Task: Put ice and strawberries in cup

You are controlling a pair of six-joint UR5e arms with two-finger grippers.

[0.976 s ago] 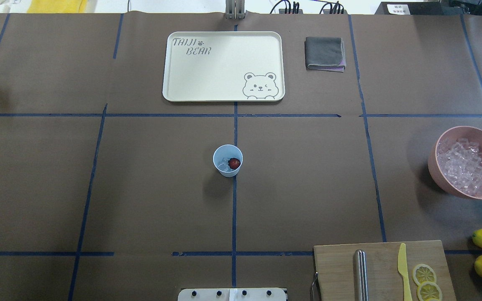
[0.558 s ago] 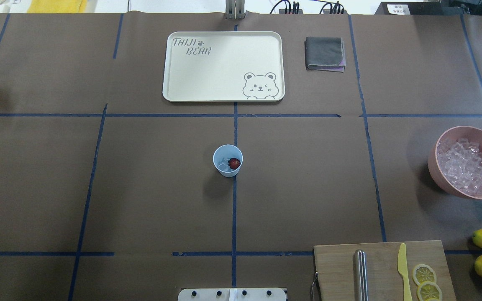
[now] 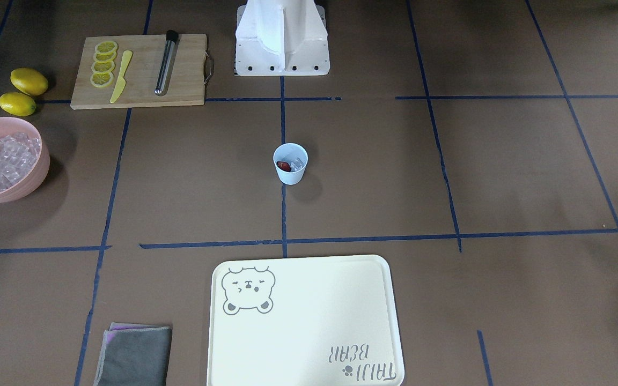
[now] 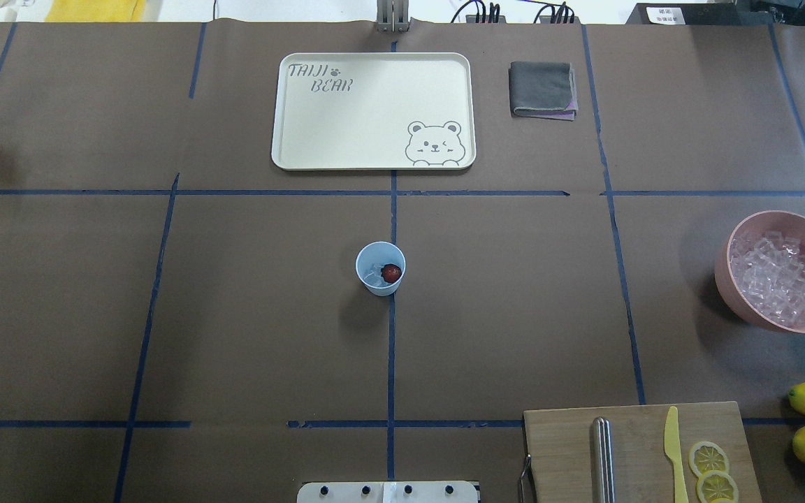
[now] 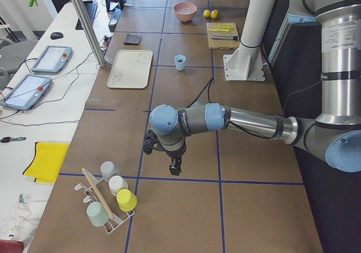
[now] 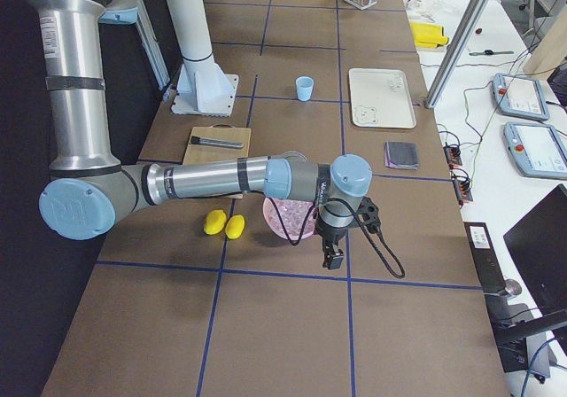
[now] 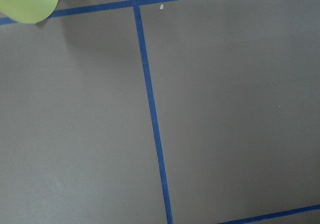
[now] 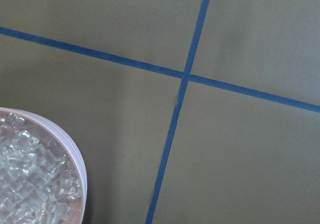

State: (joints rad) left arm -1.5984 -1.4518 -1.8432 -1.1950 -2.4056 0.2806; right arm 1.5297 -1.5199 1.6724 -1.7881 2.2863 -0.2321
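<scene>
Arms are nowhere to be seen from across the table [image 3: 448, 177], only the white robot base [image 3: 282, 43] at the far side. The little blue cup [image 3: 290, 178] stands up straight in the middle, on a blue tape line, where I think both arms could get to it. Inside it lie a dark red strawberry [image 3: 284, 166] and some ice [image 3: 298, 162], so to me the job looks done or nearly done. The pink bowl [image 3: 38, 171] with lots more ice is well apart from it, near two lemons [image 3: 29, 81] and a cutting board [image 3: 137, 91].

From above, the berry sits at the right side of the cup, touching the ice. The tray [image 4: 346, 133] with the bear picture lies beyond the cup, with a folded grey cloth [image 4: 542, 89] near it.

From the left end, the left arm [image 5: 242, 120] hangs low, far from the cup, near a rack of cups [image 5: 110, 202]. The left gripper [image 5: 175, 167] points down. I cannot tell if it is open or closed.

From the right end, the right arm [image 6: 221, 177] reaches past the pink bowl, and the right gripper [image 6: 332, 257] points down just beside it. I cannot tell its state either.

The left wrist camera shows brown table, blue lines and a bit of a yellow-green cup [image 7: 25, 1] in the corner.

The right wrist camera shows the bowl's edge with ice inside. I think both arms are parked out at the ends so they cannot knock the blue cup
</scene>
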